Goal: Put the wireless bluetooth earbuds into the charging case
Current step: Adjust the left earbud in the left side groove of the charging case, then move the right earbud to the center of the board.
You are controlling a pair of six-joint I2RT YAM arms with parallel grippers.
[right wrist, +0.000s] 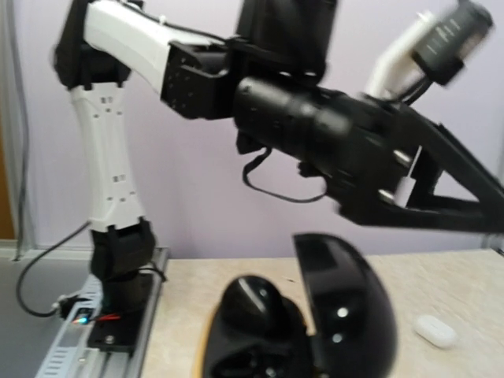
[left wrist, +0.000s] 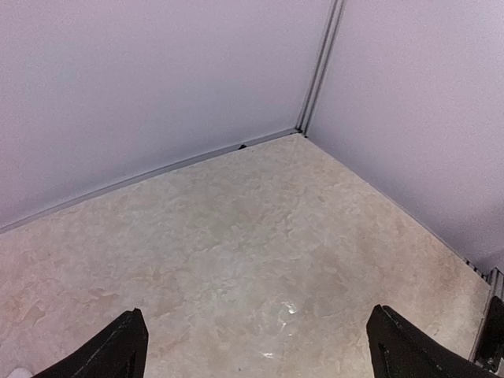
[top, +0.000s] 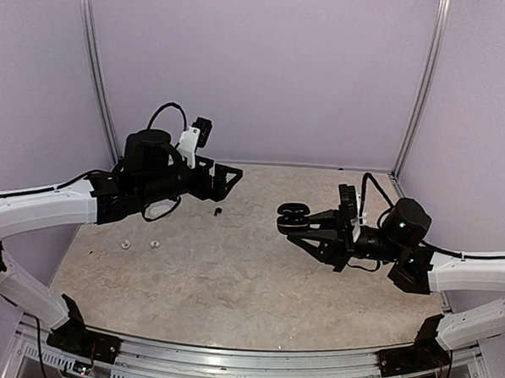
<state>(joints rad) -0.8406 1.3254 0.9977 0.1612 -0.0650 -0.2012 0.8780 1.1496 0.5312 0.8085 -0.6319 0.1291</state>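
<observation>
Glossy black clamshell charging case (top: 292, 213), lid up, pinched in right gripper (top: 297, 220) above mottled matte desk (top: 230, 298). Left gripper (top: 230, 176) splayed wide. Tiny black earbud (top: 217, 211) mid-desk, toward far edge; two white earbuds (top: 125, 244) near left edge.

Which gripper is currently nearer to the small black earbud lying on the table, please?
Left. The open left gripper hovers just beyond the black earbud; the right gripper, holding the charging case, is farther off to its right.

High rear view overlooks the table (top: 231, 273); 2 wrist views share it, closer.
</observation>
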